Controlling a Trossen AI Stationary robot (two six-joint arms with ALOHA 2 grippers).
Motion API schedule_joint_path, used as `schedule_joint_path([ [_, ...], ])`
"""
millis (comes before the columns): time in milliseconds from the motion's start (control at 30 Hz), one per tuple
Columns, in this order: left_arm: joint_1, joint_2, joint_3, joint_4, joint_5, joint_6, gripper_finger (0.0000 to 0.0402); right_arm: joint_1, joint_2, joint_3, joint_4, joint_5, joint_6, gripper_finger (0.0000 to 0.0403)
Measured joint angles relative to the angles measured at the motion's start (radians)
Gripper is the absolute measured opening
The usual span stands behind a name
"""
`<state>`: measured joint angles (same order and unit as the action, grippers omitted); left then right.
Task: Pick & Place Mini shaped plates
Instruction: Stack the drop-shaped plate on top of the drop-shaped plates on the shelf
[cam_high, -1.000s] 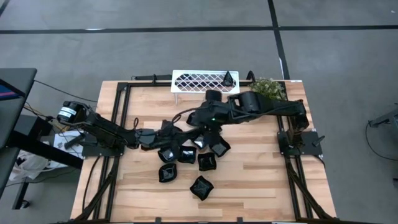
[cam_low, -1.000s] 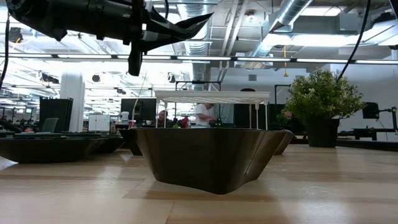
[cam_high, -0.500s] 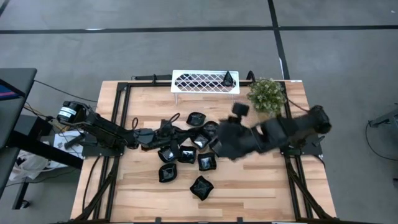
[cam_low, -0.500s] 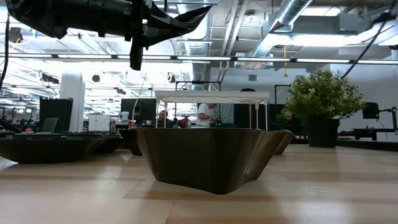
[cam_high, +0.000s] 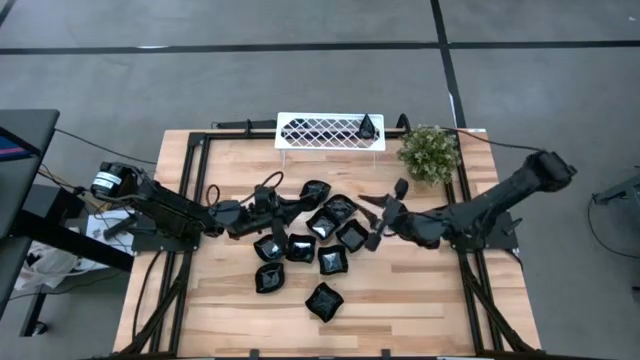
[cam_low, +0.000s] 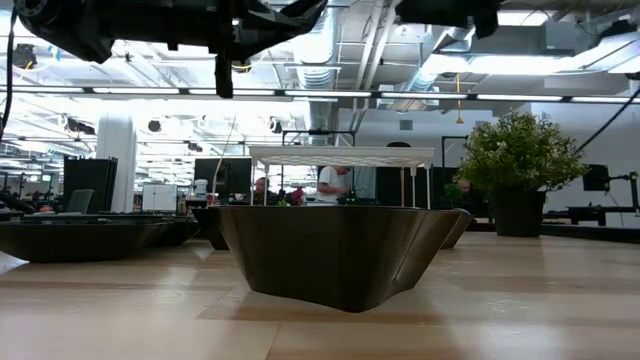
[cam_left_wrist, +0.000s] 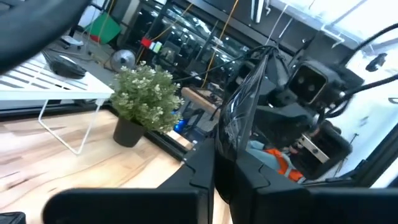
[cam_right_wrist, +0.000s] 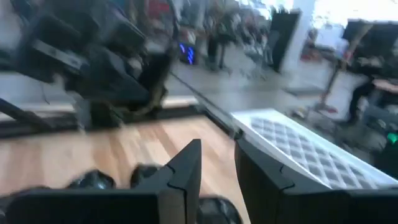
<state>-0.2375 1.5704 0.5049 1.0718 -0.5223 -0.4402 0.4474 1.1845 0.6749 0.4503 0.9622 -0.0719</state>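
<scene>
Mini shaped plates (cam_high: 318, 228), glossy and black, lie clustered on the wooden table (cam_high: 420, 290) in front of the white lattice tray (cam_high: 330, 131), with one more (cam_high: 323, 300) alone farther from the tray. One small black dish (cam_high: 369, 125) sits on the tray itself, at the end nearest the green plant (cam_high: 429, 152). We see our left gripper (cam_high: 290, 204) raised above the side of the cluster facing the tray, its fingers pinched onto the thin edge of a dark plate (cam_left_wrist: 239, 121). Our right gripper (cam_high: 377, 224) hovers beside the cluster, on the plant's side of it, in front of the tray; its fingers (cam_right_wrist: 180, 180) stand slightly apart with nothing between them.
</scene>
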Motion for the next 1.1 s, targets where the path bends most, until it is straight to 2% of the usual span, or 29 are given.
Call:
schedule_joint_path([
  [167,-0.018,0.001,0.000,0.000,0.002,0.025,0.0022,-0.041,0.062,-0.032,0.290,-0.094,0.004,0.0092],
  [367,-0.038,0.001,-0.001,0.000,0.002,0.046,0.0026,-0.100,0.181,0.035,0.302,-0.256,0.071,0.0107],
  [533,-0.038,0.001,-0.001,0.000,0.000,0.048,0.0021,-0.104,0.263,0.112,0.294,-0.260,0.017,0.0151],
  [767,-0.038,0.001,-0.002,0.000,-0.001,0.047,0.0028,-0.120,0.311,0.179,0.287,-0.258,-0.006,0.0205],
  [933,-0.038,0.001,-0.002,0.000,-0.001,0.047,0.0021,-0.139,0.310,0.188,0.286,-0.255,0.010,0.0208],
  [1100,-0.038,0.001,-0.002,0.000,-0.001,0.047,0.0024,-0.160,0.307,0.188,0.285,-0.252,0.032,0.0189],
])
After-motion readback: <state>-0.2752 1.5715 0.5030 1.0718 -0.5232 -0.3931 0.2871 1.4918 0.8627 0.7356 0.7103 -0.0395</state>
